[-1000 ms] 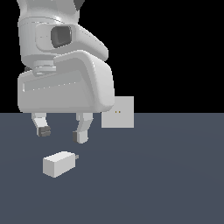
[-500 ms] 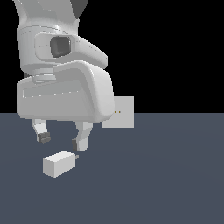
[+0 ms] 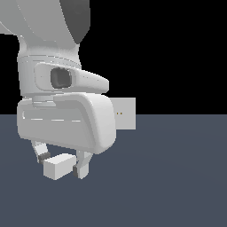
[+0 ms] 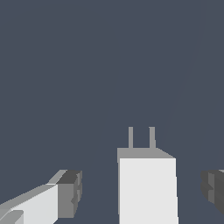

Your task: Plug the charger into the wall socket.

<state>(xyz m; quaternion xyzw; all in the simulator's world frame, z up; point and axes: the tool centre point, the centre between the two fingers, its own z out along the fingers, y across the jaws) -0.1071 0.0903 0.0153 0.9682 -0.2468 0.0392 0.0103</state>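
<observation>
Dark grey floor, charger [image 3: 57, 167] lying flat, prongs [image 4: 141, 137] toward wall socket [image 3: 125, 113], hand [image 3: 61, 165] straddling it, fingers apart

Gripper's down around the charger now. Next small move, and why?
Probably close the gripper on the charger. The wrist view shows the block between the fingers with gaps on both sides, so it isn't held yet. It sits nearer one finger, so close slowly. The wall socket stands farther back; lifting comes after the grasp.
</observation>
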